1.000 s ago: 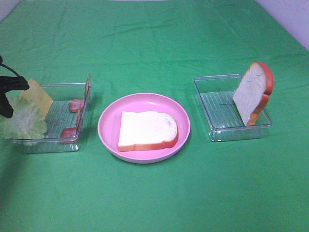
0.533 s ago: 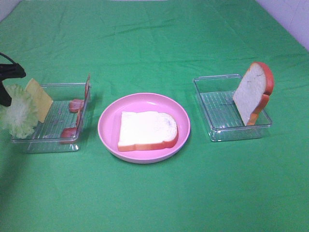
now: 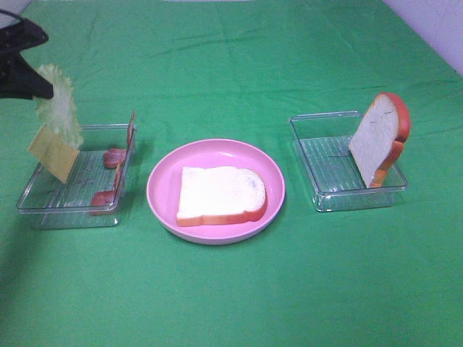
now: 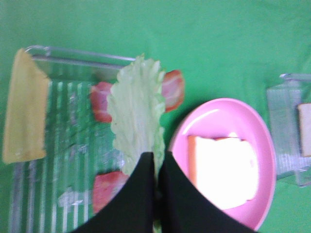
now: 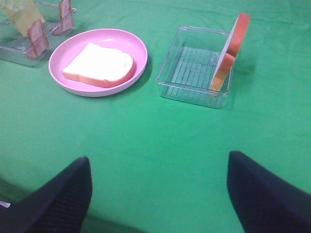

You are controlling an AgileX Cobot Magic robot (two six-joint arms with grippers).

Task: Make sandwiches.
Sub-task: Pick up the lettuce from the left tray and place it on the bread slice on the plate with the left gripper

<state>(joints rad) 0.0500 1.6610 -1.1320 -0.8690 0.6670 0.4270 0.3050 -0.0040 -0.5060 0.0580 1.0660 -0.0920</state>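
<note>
Pink plate (image 3: 155,191) mid-desk bears one bread slice (image 3: 217,191), likely stiff; left of the plate the lettuce (image 4: 136,111) hangs aloft, seemingly light and floppy, edge-pinched in left gripper (image 4: 156,158) jaws closed tight; right gripper (image 5: 158,158) jaws wide, empty.

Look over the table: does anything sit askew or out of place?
The white bread slice with orange-red crust stands on edge against the right clear plastic tray's wall, and the yellow cheese square tilts at the left clear tray's rim.
</note>
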